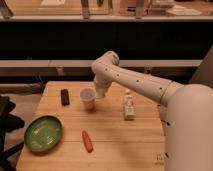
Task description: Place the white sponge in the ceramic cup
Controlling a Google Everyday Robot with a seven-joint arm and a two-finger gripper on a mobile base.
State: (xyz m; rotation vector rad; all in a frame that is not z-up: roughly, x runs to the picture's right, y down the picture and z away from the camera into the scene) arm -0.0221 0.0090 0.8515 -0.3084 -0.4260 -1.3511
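Note:
The ceramic cup [88, 98], small, whitish and without a handle, stands upright on the wooden table [115, 145], left of centre toward the back. My gripper [100, 92] hangs from the white arm and points down, right beside the cup's right rim, at about rim height. It overlaps the cup's edge, and I cannot tell whether they touch. No white sponge shows plainly; if the gripper holds one, it is hidden against the white arm.
A green plate [43, 133] lies at the front left. A black block [65, 96] lies left of the cup. An orange carrot-like thing [87, 141] lies in front. A small whitish upright object [129, 107] stands right of the cup. Shelving runs behind the table.

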